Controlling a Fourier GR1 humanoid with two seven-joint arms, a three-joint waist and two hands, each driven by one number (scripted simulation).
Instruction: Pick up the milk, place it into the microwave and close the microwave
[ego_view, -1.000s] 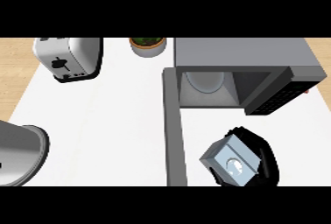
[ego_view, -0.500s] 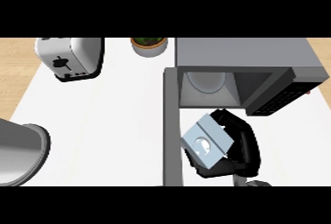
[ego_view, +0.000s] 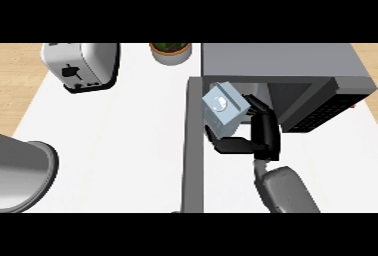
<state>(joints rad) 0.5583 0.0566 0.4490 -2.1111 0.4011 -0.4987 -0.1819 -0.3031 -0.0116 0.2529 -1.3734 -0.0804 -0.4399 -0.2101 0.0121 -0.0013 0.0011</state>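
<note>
Milk: I see the milk carton (ego_view: 224, 106) off the bench (ego_view: 111, 150), carried at the mouth of the microwave (ego_view: 295, 75), its cap end turned up toward my camera.

Right robot hand: the right robot hand (ego_view: 260, 137) has thumb and fingers curled round the carton from below and from the side; it is gripping the milk.

Left robot hand: not in my view, so I report nothing on it.

Microwave door: the door (ego_view: 193, 145) stands open, swung out across the bench to the left of the carton.

Done: pick-up is complete, as I judge it, and the carry has reached the opening.

Left: the carton is not yet set down inside; I cannot tell how far past the threshold it sits. Release, withdrawal and closing the door remain.

Other items: a toaster (ego_view: 81, 65) and a potted plant (ego_view: 172, 51) stand well apart at the far side.
</note>
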